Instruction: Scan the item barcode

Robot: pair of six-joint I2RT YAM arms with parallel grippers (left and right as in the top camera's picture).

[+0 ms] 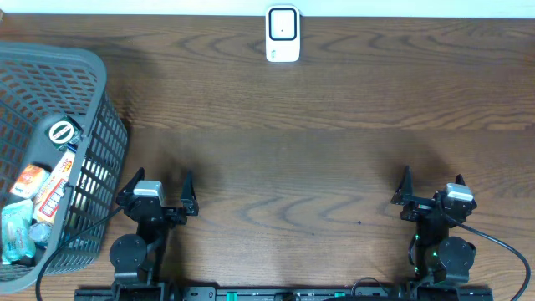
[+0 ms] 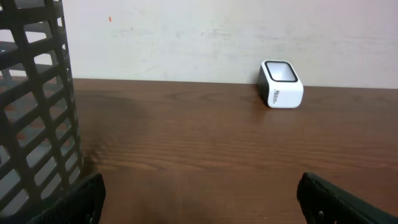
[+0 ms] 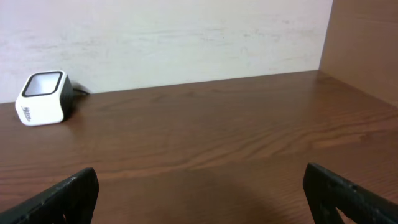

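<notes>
A white barcode scanner [image 1: 282, 33] with a dark window stands at the table's far edge; it also shows in the left wrist view [image 2: 281, 84] and the right wrist view [image 3: 43, 98]. Several packaged items lie in the grey basket [image 1: 92, 75] at the left, among them an orange packet [image 1: 29, 179], a red-and-white packet [image 1: 53, 194] and a teal packet [image 1: 17, 230]. My left gripper [image 1: 161, 180] [image 2: 201, 196] stands open and empty just right of the basket. My right gripper [image 1: 432, 180] [image 3: 202, 193] stands open and empty near the front right.
The basket's lattice wall [image 2: 37, 124] rises close on the left of the left gripper. A pale wall runs behind the table's far edge. A brown side panel [image 3: 367, 43] stands at the right.
</notes>
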